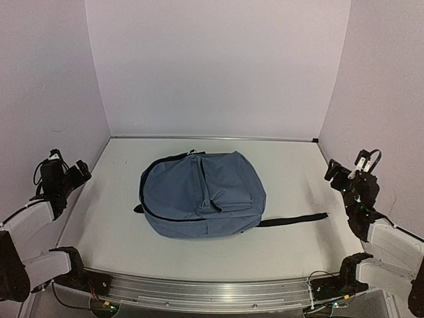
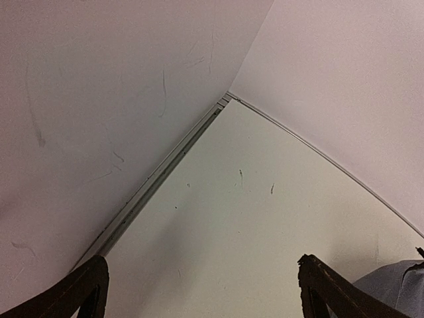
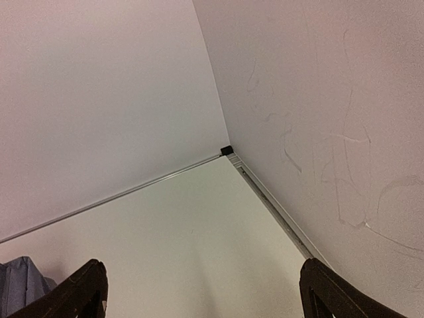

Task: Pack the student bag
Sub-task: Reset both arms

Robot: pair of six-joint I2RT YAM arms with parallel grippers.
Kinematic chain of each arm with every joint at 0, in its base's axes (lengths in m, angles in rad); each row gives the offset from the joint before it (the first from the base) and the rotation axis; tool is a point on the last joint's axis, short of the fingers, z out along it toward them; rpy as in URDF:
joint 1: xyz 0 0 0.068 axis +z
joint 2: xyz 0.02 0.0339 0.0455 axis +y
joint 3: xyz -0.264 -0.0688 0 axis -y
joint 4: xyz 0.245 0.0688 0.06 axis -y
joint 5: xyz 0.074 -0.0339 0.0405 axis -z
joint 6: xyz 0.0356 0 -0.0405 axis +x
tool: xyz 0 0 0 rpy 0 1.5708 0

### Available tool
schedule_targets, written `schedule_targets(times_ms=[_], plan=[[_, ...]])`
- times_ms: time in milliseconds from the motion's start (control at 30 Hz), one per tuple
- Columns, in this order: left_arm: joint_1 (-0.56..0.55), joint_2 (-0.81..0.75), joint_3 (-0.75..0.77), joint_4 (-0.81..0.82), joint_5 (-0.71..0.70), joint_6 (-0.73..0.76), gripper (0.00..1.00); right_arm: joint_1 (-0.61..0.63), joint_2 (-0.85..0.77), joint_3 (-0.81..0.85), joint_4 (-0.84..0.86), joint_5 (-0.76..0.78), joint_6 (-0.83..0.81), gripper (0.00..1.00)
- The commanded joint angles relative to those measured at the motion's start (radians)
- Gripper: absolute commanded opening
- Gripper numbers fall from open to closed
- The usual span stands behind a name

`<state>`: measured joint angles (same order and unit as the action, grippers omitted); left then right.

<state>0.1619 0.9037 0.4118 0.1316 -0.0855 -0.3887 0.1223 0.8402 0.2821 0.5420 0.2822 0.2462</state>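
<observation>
The student bag, a slate-blue fabric backpack with dark zipper lines, lies flat in the middle of the white table. Its long black strap trails out to the right. My left gripper hangs at the table's left edge, well away from the bag, open and holding nothing. My right gripper sits at the right edge, also open and empty. A corner of the bag shows at the lower right of the left wrist view and at the lower left of the right wrist view.
White walls close in the table on the left, back and right. A metal rail runs along the near edge between the two arm bases. The far corners of the table appear in both wrist views.
</observation>
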Motion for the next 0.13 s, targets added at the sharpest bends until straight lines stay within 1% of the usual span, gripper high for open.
schedule_targets(times_ms=[0, 100], plan=[[-0.002, -0.01, -0.001, 0.075, -0.03, 0.034, 1.0, -0.002, -0.009, -0.003, 0.106, 0.03, -0.036, 0.98], [-0.001, 0.001, -0.008, 0.091, -0.028, 0.048, 1.0, -0.001, -0.013, -0.012, 0.114, 0.032, -0.042, 0.98]])
